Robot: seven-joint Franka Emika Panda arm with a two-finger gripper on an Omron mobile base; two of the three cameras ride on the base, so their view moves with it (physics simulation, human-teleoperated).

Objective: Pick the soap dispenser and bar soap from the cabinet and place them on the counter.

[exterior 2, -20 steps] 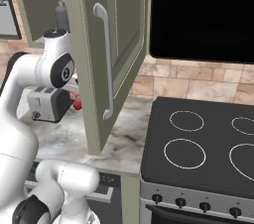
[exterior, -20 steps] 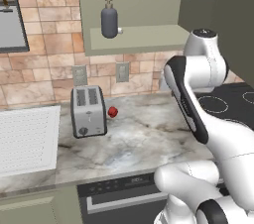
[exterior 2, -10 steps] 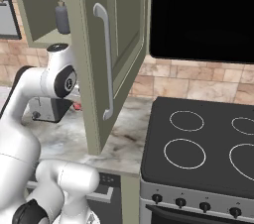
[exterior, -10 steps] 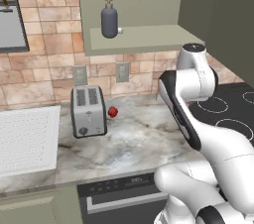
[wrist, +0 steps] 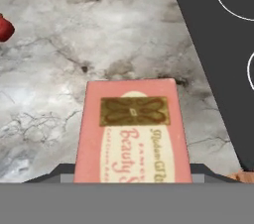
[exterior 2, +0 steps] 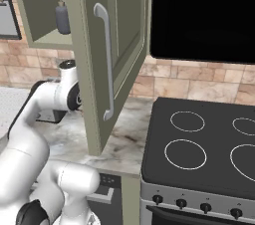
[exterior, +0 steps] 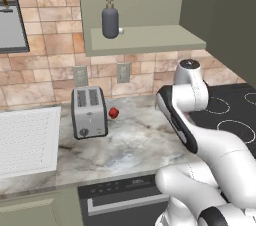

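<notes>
The bar soap (wrist: 132, 131), a flat pink rectangular block printed with a gold ornamental panel and reddish script on a cream oval, sits squarely in the hand view between the gripper's (wrist: 132, 172) two dark fingertips (wrist: 59, 171), which flank its near end on either side; the jaws stand wide and appear closed on the block's width, so the hand is grasping the soap. Below it lies the counter (wrist: 74, 59), a smooth grey-beige marbled stone with darker cracks and veins, with open bare stone to the left and ahead of the block. To the right the stone ends in a straight edge against the black glass stovetop (wrist: 218, 44), whose white ring marks curve near that border. A round red ball-like object (wrist: 5, 28) rests on the stone at the far left, well apart from the soap. In the left base view the same counter (exterior: 135, 145) runs between a ribbed white drainboard (exterior: 27, 140) and the stovetop (exterior: 230, 115), carrying a boxy brushed-metal toaster (exterior: 89, 112) with the red ball (exterior: 114, 113) just beside it; the stone in front of these is open. Above, the sage-green cabinet (exterior: 150, 35) stands open, and the dark grey-blue rounded soap dispenser (exterior: 110, 19) with its thin pump spout stands upright on the shelf near the left wall. In the right base view the cabinet's panelled door (exterior 2: 117, 55) with its long metal bar handle (exterior 2: 105, 64) swings out over the counter edge beside the white arm (exterior 2: 47, 102).
</notes>
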